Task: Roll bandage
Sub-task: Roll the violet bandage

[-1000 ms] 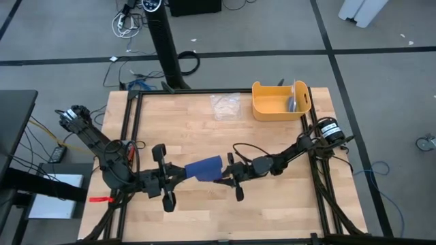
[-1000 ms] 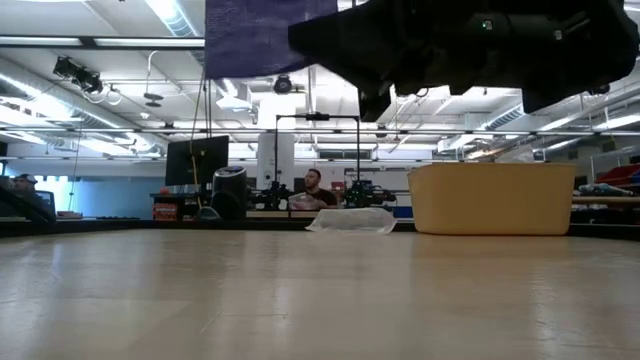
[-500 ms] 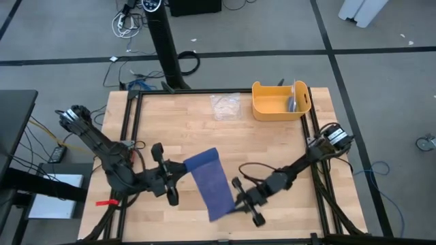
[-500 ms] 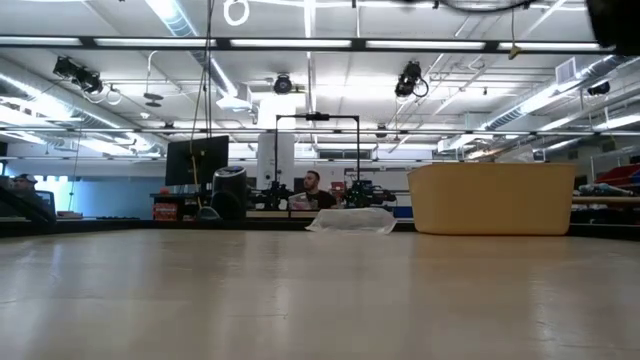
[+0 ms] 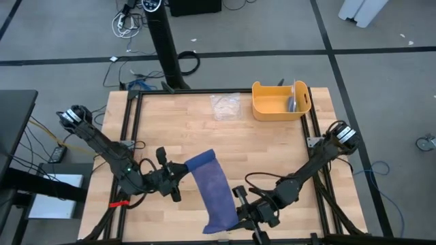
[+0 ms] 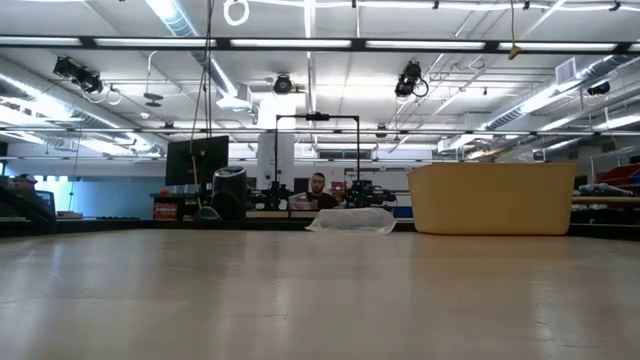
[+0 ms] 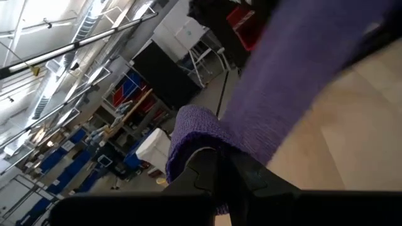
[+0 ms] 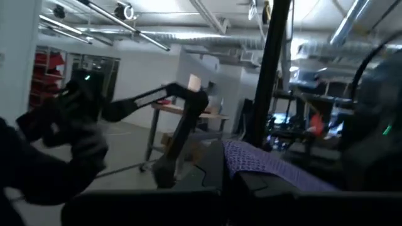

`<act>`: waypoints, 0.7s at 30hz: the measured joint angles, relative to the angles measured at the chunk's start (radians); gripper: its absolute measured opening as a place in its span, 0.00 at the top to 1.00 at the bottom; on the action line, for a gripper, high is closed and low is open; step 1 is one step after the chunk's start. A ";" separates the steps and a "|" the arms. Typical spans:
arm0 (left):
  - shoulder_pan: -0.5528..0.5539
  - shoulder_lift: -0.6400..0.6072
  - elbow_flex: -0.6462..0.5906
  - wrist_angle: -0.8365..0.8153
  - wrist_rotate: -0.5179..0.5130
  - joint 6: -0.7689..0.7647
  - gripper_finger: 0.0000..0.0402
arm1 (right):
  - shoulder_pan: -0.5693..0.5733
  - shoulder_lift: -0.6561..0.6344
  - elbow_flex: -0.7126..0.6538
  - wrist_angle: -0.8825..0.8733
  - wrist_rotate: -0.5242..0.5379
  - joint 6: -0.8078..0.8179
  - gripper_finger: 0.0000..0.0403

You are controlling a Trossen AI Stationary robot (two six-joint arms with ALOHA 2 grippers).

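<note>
Stretching between the two pincers, the bandage [image 5: 212, 192] hangs as a flat dark-blue band above the near half of the desk [image 5: 266, 146]. The left pincer [image 5: 178, 175] pinches the band's upper end, its fingers pressed together on the cloth; in the left wrist view the bandage [image 7: 276, 107] folds over the fingertips [image 7: 210, 169] and runs away from them toward the far pincer. The right pincer [image 5: 240, 216] pinches the opposite end, near the desk's front edge; in the right wrist view the bandage [image 8: 264, 164] drapes across that pincer's fingers [image 8: 217, 169]. The band runs diagonally from the left pincer down to the right pincer, without visible twist. Well beyond both pincers, toward the desk's far edge, stand a yellow tub [image 5: 279, 102] and, beside it, a clear wrapper [image 5: 225, 107]; the low view shows the tub [image 6: 490, 198] and wrapper [image 6: 350, 220] only.
</note>
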 joint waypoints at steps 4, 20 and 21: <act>-0.001 0.000 -0.029 -0.002 0.004 -0.030 0.95 | -0.027 -0.026 0.072 -0.073 0.048 -0.063 1.00; -0.031 0.197 -0.012 0.005 0.057 -0.091 0.95 | -0.249 -0.098 0.138 -0.136 0.157 -0.059 1.00; -0.039 0.207 0.000 0.005 0.058 -0.091 0.95 | -0.266 -0.098 0.138 -0.145 0.157 -0.046 1.00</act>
